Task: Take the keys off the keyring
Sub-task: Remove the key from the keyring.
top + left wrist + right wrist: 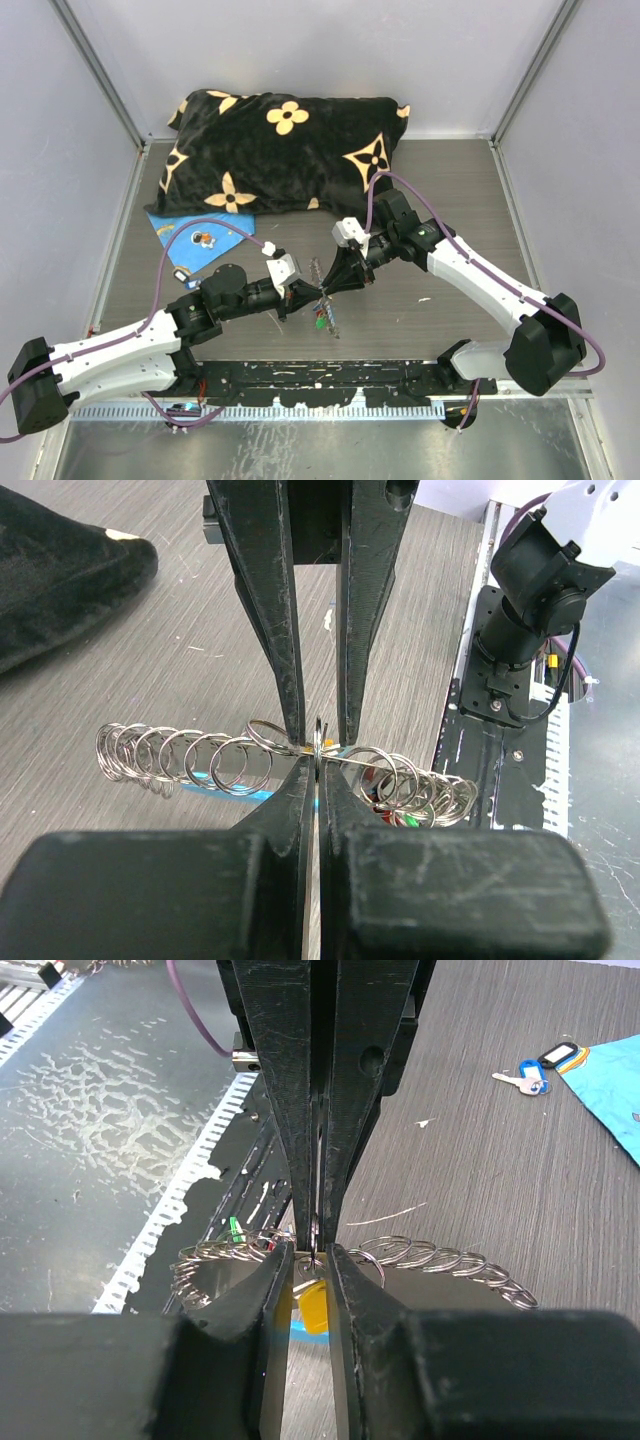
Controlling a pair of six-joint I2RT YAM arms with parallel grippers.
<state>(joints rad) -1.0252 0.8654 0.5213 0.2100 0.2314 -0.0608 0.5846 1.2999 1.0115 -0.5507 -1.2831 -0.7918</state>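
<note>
My left gripper [317,780] is pressed together on one thin ring of the keyring [190,760], which runs as a coil of silver loops to either side. My right gripper [312,1260] meets it nose to nose with a narrow gap between its fingers; a ring and a yellow piece sit in that gap, and I cannot tell whether it clamps them. The keys [322,320], green and red, hang just below near the front of the surface [440,200]. Further back lie a blue sheet [190,235] and a black pillow [290,150].
</note>
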